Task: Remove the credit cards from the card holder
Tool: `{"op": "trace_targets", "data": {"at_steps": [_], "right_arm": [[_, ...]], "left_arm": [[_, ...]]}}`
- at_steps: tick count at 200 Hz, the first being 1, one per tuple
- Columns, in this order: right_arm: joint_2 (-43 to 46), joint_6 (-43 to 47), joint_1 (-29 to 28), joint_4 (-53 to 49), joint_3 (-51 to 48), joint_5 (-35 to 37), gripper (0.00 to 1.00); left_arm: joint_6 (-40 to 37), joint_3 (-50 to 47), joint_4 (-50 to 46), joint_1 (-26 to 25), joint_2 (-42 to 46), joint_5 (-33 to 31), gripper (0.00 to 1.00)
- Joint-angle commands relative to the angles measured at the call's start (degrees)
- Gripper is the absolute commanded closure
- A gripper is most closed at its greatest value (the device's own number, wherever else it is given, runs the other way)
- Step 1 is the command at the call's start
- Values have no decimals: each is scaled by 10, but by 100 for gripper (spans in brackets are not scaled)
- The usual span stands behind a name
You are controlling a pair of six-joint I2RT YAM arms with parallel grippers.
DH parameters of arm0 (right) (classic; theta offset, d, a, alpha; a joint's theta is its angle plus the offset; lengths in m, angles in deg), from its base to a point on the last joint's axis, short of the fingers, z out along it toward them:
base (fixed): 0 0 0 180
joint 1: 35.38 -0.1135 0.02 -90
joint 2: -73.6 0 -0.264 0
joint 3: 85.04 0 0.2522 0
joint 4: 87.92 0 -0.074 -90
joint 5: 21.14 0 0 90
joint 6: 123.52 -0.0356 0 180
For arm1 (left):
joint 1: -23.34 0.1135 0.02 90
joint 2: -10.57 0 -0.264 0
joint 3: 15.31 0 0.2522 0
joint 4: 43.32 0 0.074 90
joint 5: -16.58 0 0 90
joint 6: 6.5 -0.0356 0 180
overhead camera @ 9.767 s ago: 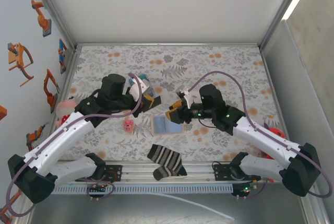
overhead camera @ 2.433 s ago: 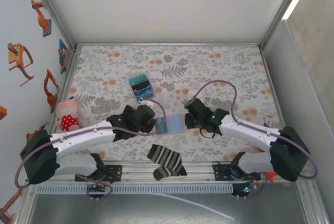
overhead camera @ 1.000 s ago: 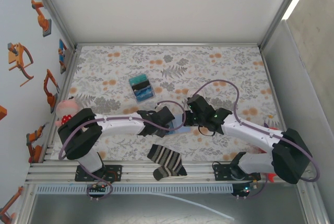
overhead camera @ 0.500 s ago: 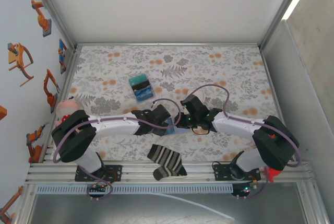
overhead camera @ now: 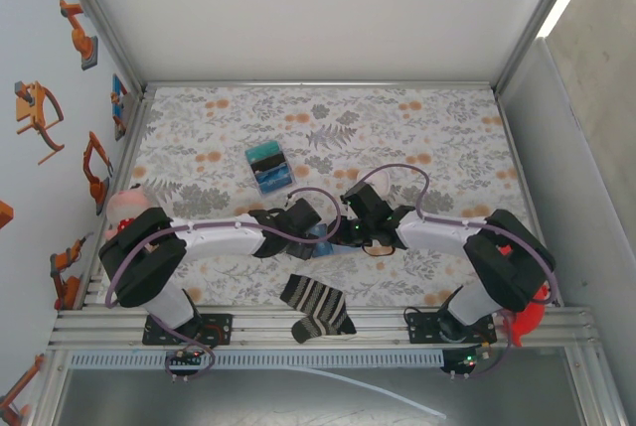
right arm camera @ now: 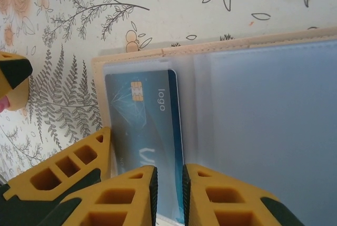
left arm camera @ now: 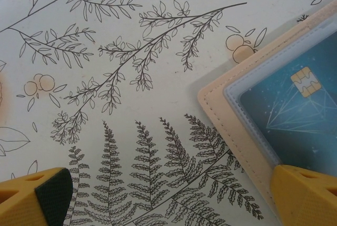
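Right gripper: jaws almost together, with a thin slit between them. They do not pinch the card yet.
Credit card: teal, chip end farthest away, lying in the holder's end pocket. Its near short end runs into that slit, and its long axis points straight away from the fingers.
Card holder: tan, open flat on the floral table.
Left gripper: spread wide and empty, one fingertip at the holder's tan side edge.
Nearer arm: the right, which is likely to pull the card back along its length.
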Motion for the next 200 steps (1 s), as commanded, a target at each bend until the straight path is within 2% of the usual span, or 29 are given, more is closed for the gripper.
{"op": "trace_targets", "data": {"at_steps": [1,146,200], "right_arm": [[-7,-3,5,14,0,-8,82],[-40,-7,14,64,-19,-32,85],[-44,-12,14,94,-27,-52,91]], "left_arm": [[6,-3,-12,2,-6,3,3],[4,1,-25,-1,-18,-3,3],[3,4,-27,-2,-22,-5,3]]}}
